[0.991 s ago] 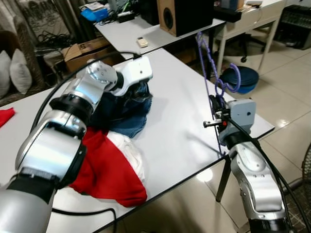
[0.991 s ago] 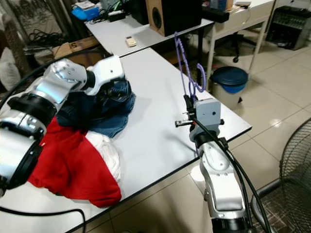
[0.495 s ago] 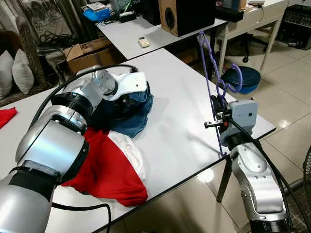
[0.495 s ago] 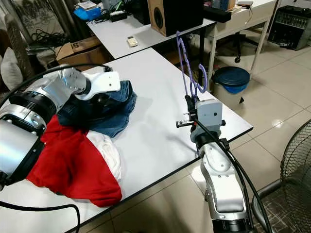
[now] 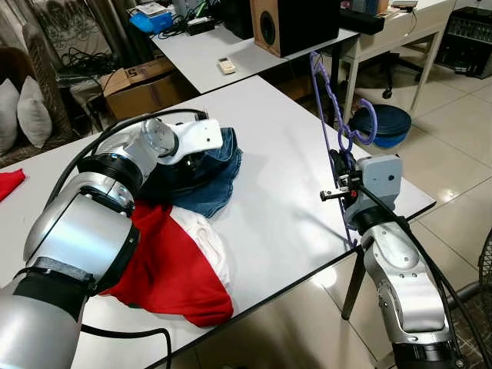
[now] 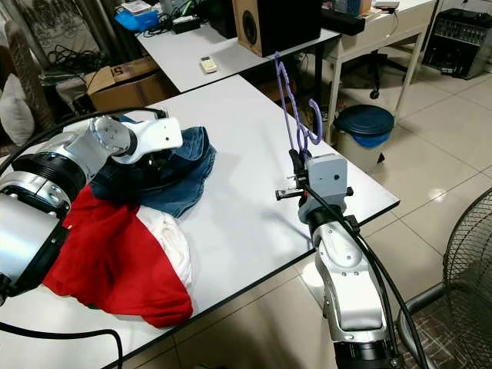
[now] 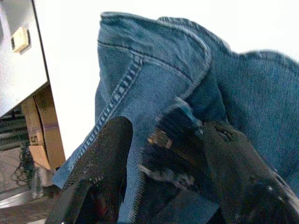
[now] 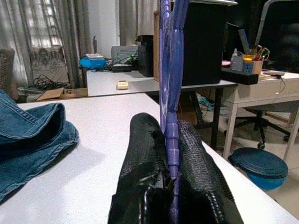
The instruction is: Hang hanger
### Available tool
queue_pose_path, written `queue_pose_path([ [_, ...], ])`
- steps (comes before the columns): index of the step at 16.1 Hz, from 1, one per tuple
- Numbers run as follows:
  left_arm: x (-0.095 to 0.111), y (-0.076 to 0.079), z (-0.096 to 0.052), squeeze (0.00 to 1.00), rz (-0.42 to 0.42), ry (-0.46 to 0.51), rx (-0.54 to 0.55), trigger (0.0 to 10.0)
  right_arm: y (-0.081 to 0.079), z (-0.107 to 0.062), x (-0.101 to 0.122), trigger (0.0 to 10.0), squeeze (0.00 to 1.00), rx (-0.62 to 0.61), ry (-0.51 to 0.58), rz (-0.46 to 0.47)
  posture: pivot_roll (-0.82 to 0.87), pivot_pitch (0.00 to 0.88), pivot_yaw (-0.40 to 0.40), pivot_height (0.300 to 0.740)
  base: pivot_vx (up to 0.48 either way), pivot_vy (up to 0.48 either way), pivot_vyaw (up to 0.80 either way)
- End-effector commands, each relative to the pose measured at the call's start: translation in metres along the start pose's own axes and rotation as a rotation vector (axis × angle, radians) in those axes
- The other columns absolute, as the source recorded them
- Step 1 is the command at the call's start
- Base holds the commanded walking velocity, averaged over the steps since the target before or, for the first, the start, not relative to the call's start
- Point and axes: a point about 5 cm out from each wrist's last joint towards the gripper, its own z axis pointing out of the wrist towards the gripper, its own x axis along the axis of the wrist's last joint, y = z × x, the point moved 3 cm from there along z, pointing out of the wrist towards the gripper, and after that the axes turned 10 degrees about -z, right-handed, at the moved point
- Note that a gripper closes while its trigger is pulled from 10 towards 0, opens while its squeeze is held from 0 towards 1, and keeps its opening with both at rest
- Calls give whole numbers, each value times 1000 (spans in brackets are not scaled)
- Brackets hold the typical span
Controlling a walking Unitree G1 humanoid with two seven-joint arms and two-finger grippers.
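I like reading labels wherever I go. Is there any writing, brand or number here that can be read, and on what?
None reads clearly.
Cardboard box: dark printing on its side, too blurred to read.
Small remote on the far table: markings too small.
Jeans: no legible tag.

I see right gripper [image 6: 296, 164] at the table's [image 6: 254, 192] right edge, clamped on upright hanger [image 6: 292, 108]. Left gripper [image 6: 157, 160] buried in jeans [image 6: 181, 173], near red cloth [image 6: 108, 261].
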Motion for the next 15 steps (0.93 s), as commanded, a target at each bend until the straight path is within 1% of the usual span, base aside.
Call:
queue_pose_path([
  [1, -13, 5, 1, 0, -39, -28, -32, 8314, -11, 0, -15, 10000, 0, 39, -67, 21, -139, 0, 203, 740, 0, 0, 0],
  [2, -13, 6, 1, 0, -38, -31, -38, 5412, -11, 0, -15, 10000, 0, 39, -67, 21, -139, 0, 203, 740, 0, 0, 0],
  [3, -15, 7, 0, 0, -15, -50, -65, 0, -11, 0, -14, 10000, 0, 39, -66, 21, -140, 0, 209, 740, 0, 0, 0],
  [5, -20, 12, -3, 0, 24, -108, -169, 0, -12, -2, -15, 10000, 0, 39, -68, 23, -140, 0, 213, 740, 0, 0, 0],
  [6, -25, 15, -7, 0, 68, -159, -237, 0, -11, -2, -16, 10000, 0, 38, -70, 23, -139, 0, 215, 740, 0, 0, 0],
  [8, -21, 13, -7, 0, 76, -150, -225, 0, -11, -2, -16, 10000, 0, 37, -69, 22, -139, 0, 216, 740, 0, 0, 0],
  [9, -17, 11, -7, 0, 72, -133, -196, 0, -10, -1, -16, 10000, 0, 35, -67, 21, -139, 0, 216, 740, 0, 0, 0],
  [10, -16, 7, -6, 0, 87, -140, -149, 0, -10, 0, -15, 10000, 0, 34, -66, 20, -140, 0, 218, 740, 0, 0, 0],
  [11, -16, 5, -5, 0, 93, -146, -127, 0, -10, 0, -15, 10000, 0, 34, -65, 20, -140, 0, 218, 740, 0, 0, 0],
  [12, -16, 6, -2, 0, 70, -138, -93, 0, -10, 0, -15, 10000, 0, 33, -64, 20, -145, 0, 222, 740, 0, 0, 0],
  [13, -16, 7, -1, 0, 57, -131, -94, 0, -11, 0, -16, 10000, 0, 32, -64, 20, -147, 0, 223, 740, 0, 0, 0],
  [15, -12, 15, 3, 0, 36, -102, -128, 0, -11, -1, -15, 10000, 0, 32, -63, 19, -151, 0, 224, 740, 0, 0, 0],
])
